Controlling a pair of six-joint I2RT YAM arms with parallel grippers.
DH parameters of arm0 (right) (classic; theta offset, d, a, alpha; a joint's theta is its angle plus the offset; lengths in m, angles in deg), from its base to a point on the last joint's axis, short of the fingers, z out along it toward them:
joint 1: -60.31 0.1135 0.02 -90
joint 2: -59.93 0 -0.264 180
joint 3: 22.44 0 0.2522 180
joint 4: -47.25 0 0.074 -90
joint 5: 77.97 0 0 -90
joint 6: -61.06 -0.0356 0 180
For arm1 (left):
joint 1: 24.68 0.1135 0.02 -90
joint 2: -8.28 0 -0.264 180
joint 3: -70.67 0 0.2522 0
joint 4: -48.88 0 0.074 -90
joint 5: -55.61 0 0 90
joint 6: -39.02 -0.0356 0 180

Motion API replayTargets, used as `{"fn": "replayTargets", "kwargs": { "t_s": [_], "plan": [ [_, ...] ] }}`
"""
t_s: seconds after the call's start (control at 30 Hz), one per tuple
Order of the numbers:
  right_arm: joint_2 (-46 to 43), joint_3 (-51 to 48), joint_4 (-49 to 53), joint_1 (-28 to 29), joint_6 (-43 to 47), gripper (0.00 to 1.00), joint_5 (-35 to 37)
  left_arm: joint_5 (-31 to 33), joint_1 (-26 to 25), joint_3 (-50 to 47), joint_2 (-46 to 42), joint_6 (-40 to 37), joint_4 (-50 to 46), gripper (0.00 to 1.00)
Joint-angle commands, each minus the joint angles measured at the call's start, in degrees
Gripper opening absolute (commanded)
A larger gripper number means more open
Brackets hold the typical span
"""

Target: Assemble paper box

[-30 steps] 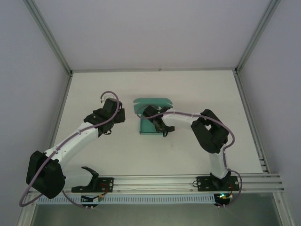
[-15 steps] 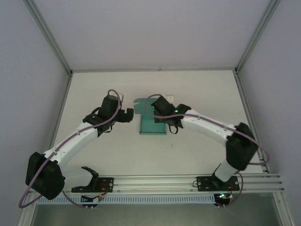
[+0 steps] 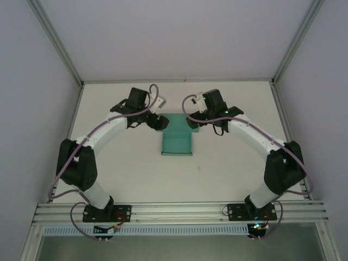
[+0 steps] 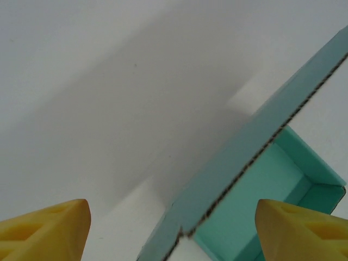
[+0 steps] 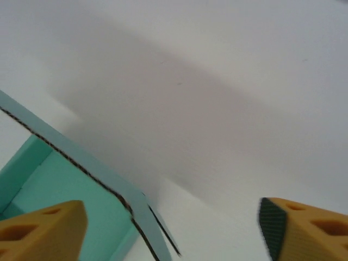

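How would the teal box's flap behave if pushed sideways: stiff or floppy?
The paper box shows a fluted cut edge in the left wrist view, so its flap is probably fairly stiff, hinging at creases. Thin and hollow, it likely slides on the smooth table.

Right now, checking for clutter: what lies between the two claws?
The far end of the paper box sits between the left claw and the right claw, seen in the top external view.

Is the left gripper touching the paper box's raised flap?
Apart. Left wrist view: the paper box has its flap between the left gripper's fingertips, a gap each side.
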Motion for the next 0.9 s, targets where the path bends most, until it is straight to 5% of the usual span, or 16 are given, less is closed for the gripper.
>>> {"fn": "replayTargets", "kwargs": {
  "t_s": [0.0,0.2,0.3,0.47,0.73,0.87],
  "plan": [
    [2.6,2.7,2.4,-0.2,3.8,0.64,-3.8,-2.2,0.3,3.7,1.6,-6.2,-7.5,0.71],
    [4.6,3.3,3.6,-0.5,2.8,0.38,-3.9,1.8,0.3,4.9,4.4,-7.7,-9.0,0.36],
    [4.9,3.8,4.6,-0.5,2.2,0.27,-4.7,0.7,0.3,5.9,4.8,-8.0,-10.6,0.27],
    [5.0,3.9,4.8,-0.5,0.6,0.15,-3.8,3.2,0.3,4.9,3.6,-5.6,-9.1,0.00],
    [3.0,2.7,0.9,0.8,-8.3,0.05,1.1,7.6,-0.8,4.9,2.8,3.9,-5.5,0.00],
    [2.9,2.6,-5.1,3.6,-23.0,0.06,8.6,10.6,-3.8,4.6,2.8,14.0,-0.6,0.00]
  ]
}}
